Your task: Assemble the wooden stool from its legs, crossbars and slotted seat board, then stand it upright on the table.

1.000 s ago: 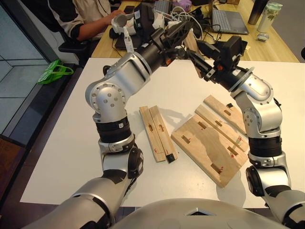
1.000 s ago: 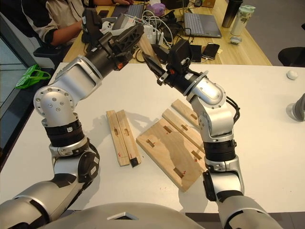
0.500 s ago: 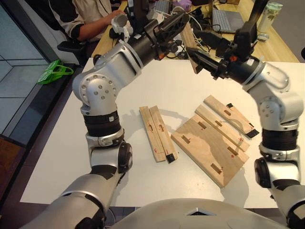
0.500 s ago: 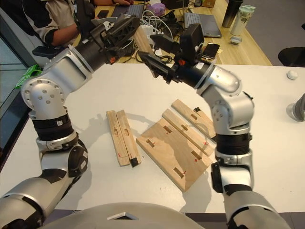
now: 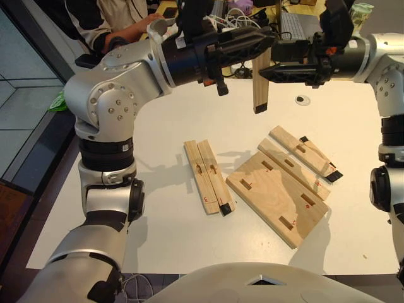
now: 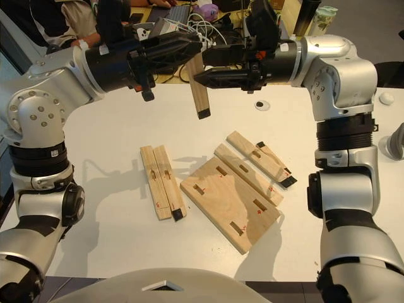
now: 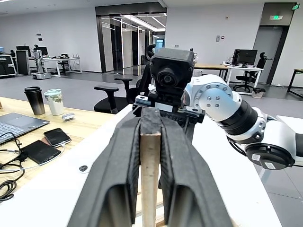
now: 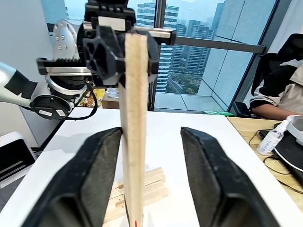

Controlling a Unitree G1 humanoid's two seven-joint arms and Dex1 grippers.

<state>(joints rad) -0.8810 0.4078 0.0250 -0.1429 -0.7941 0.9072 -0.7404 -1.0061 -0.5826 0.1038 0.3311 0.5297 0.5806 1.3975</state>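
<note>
Over the white table (image 5: 158,113), the left gripper (image 5: 259,43) is clamping shut on the top of a leg (image 5: 261,88), holding it upright and well clear of the surface. The right gripper (image 8: 152,137) is closing from about half open, its fingers (image 8: 102,165) straddling the leg, one just beside it. Below, the seat board (image 5: 278,197) is lying flat, a far pair (image 5: 303,154) of wooden pieces lying along its right edge and a left pair (image 5: 209,177) lying side by side nearby.
</note>
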